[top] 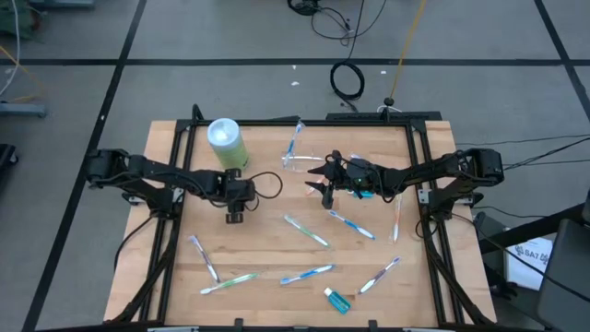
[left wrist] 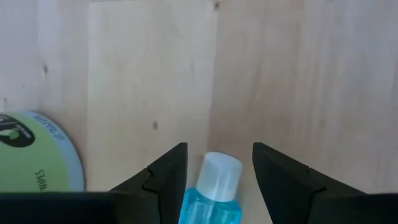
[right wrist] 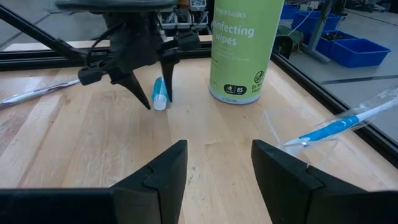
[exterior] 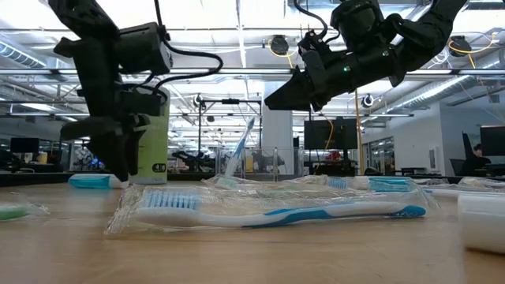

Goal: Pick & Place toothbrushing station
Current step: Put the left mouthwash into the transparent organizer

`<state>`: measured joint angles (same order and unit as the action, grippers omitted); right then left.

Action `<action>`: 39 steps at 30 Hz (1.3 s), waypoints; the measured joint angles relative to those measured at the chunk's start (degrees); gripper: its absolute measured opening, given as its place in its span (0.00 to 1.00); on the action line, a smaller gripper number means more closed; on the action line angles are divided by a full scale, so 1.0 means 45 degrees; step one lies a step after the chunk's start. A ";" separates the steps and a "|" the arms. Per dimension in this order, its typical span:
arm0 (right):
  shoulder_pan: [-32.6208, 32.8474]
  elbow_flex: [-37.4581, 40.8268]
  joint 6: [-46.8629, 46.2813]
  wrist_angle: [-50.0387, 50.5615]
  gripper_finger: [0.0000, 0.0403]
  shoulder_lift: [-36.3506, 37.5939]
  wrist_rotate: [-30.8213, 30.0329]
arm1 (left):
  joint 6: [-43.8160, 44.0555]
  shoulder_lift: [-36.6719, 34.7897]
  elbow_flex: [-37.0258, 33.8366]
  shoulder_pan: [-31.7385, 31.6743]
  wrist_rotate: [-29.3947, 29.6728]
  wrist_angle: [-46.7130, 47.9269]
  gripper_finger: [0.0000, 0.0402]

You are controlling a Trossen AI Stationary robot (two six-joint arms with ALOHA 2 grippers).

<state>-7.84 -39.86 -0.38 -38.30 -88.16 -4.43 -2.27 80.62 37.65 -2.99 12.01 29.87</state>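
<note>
A small blue tube with a white cap (left wrist: 214,186) lies flat on the wooden table, and it also shows in the right wrist view (right wrist: 160,93). My left gripper (left wrist: 217,152) is open and points down over it, one finger on each side of the cap end, apart from it. In the high view my left gripper (top: 235,212) is just in front of the green canister. My right gripper (top: 320,184) is open and empty, raised above the table's middle (exterior: 286,93). A clear cup (top: 300,164) stands behind it with a wrapped blue toothbrush (top: 295,138) leaning in it.
The green canister (top: 224,143) stands close behind my left gripper. Several wrapped toothbrushes lie about the table's middle and near half (top: 306,231) (top: 306,274) (top: 204,258). Another blue tube (top: 336,299) lies near the front edge. Black frame rails (top: 433,240) run along the table's sides.
</note>
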 joint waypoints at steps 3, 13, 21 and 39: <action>0.0002 0.0000 0.0000 0.0000 0.42 0.0000 0.0000 | 0.0013 0.0000 0.0000 -0.0236 -0.0025 0.0000 0.47; 0.0001 0.0000 0.0000 -0.0005 0.42 0.0000 0.0000 | -0.0103 0.0703 -0.0149 -0.0422 -0.1123 -0.0332 0.47; 0.0000 0.0000 0.0000 -0.0043 0.43 0.0000 0.0000 | -0.0134 0.0729 -0.0169 -0.0421 -0.1127 0.0022 0.47; 0.0000 0.0000 -0.0005 -0.0005 0.42 0.0000 0.0000 | -0.3132 0.0670 0.1824 -0.0320 -0.1138 0.3766 0.47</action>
<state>-7.84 -39.86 -0.40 -38.33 -88.16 -4.43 -16.37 83.64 45.86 -4.44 6.89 46.82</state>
